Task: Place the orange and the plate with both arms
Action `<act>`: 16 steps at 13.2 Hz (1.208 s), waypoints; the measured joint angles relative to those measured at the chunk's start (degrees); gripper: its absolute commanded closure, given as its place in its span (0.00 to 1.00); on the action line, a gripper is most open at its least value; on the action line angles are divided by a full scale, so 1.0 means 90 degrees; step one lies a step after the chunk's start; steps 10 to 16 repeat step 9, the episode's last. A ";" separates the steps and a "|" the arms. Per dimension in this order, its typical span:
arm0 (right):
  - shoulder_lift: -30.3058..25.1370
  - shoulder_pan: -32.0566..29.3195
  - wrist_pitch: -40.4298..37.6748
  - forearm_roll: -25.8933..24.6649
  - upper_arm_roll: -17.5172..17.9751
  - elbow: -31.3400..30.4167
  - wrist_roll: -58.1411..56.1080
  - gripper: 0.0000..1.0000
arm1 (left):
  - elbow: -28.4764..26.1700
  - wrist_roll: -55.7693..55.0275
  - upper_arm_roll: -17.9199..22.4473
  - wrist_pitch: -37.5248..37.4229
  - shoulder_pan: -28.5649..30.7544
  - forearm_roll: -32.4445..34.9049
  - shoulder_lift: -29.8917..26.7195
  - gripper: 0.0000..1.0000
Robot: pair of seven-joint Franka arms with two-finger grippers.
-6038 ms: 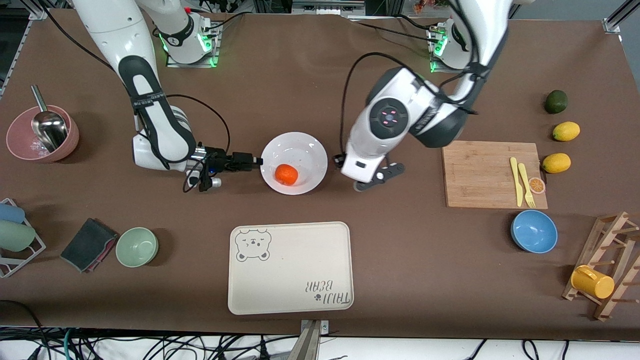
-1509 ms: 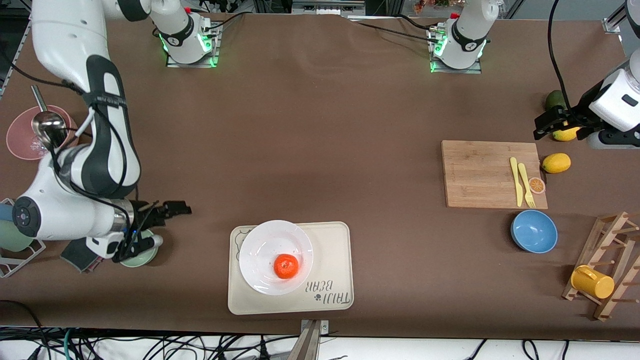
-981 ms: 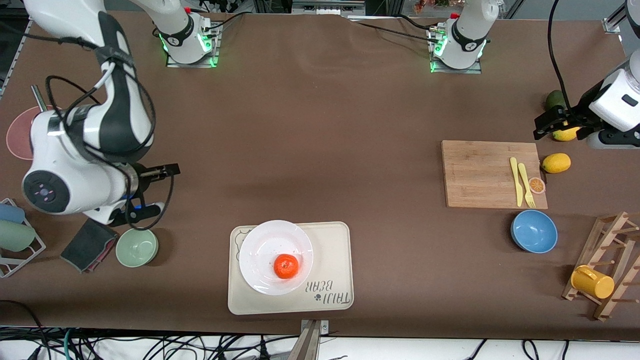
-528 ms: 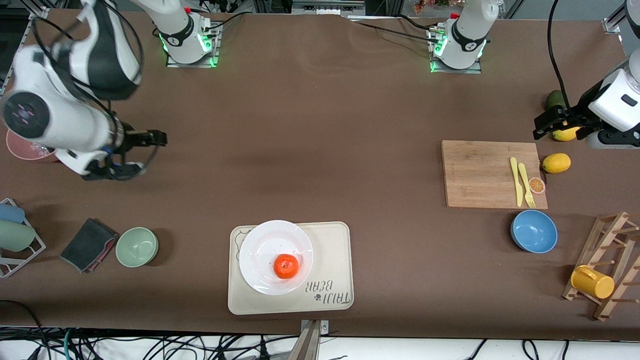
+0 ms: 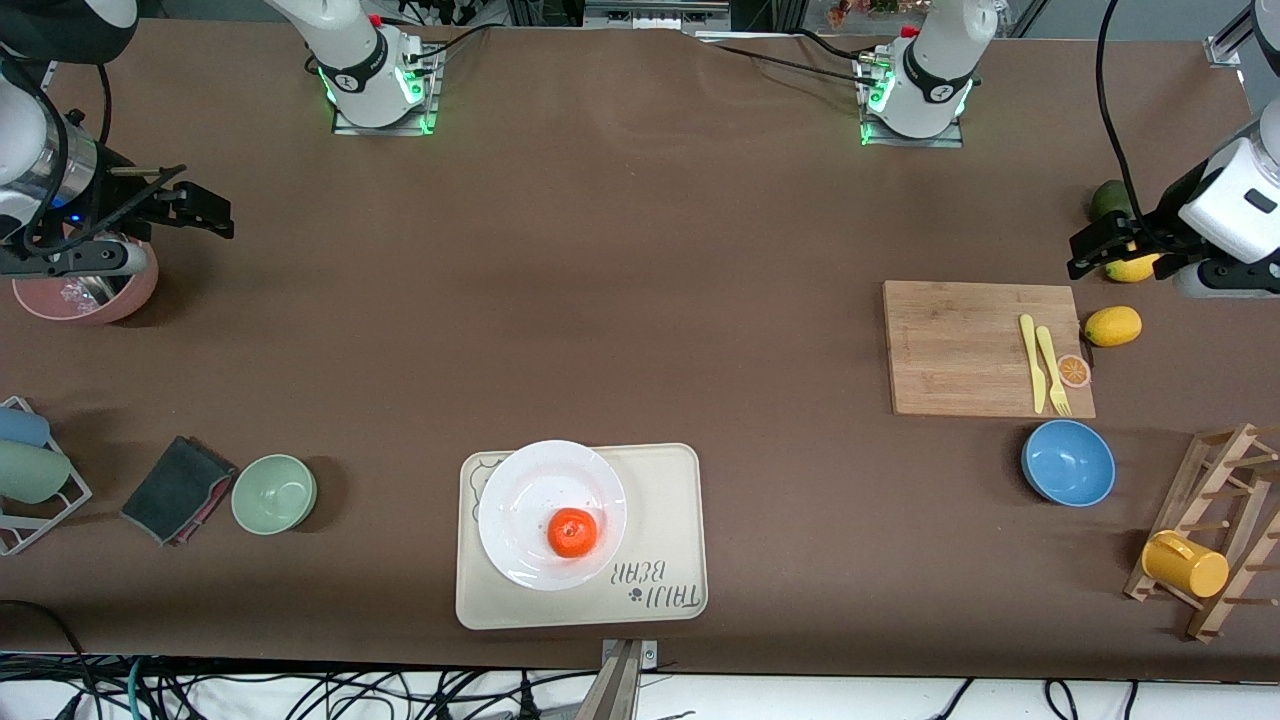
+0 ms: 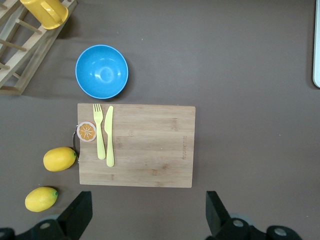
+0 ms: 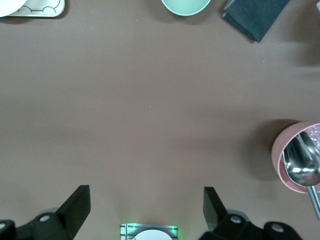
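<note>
Front view: the orange sits on the plate, and the plate rests on the bear-print tray at the table edge nearest the front camera, about midway along it.

The right gripper hangs in the air with its fingers spread and empty, over the table just beside the pink bowl at the right arm's end; the right wrist view shows a metal scoop in that bowl. The left gripper hangs with its fingers spread and empty over a lemon near the edge at the left arm's end, beside the cutting board. On that board lie a yellow fork, a yellow knife and an orange slice.
</note>
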 measured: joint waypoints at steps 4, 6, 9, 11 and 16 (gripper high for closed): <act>0.0116 -0.0018 0.0000 -0.0006 -0.0030 0.0179 0.0013 0.00 | 0.0000 0.0004 0.0020 -0.0001 0.0081 0.0000 0.0000 0.00; 0.0172 -0.0046 -0.0007 -0.0004 -0.0131 0.0303 0.0014 0.00 | 0.0000 0.0004 0.0020 -0.0001 0.0081 0.0000 0.0000 0.00; 0.0234 -0.0048 -0.0040 -0.0002 -0.0162 0.0336 0.0018 0.00 | 0.0000 0.0004 0.0020 -0.0001 0.0081 0.0000 0.0000 0.00; 0.0234 -0.0048 -0.0040 -0.0002 -0.0162 0.0336 0.0018 0.00 | 0.0000 0.0004 0.0020 -0.0001 0.0081 0.0000 0.0000 0.00; 0.0234 -0.0048 -0.0040 -0.0002 -0.0162 0.0336 0.0018 0.00 | 0.0000 0.0004 0.0020 -0.0001 0.0081 0.0000 0.0000 0.00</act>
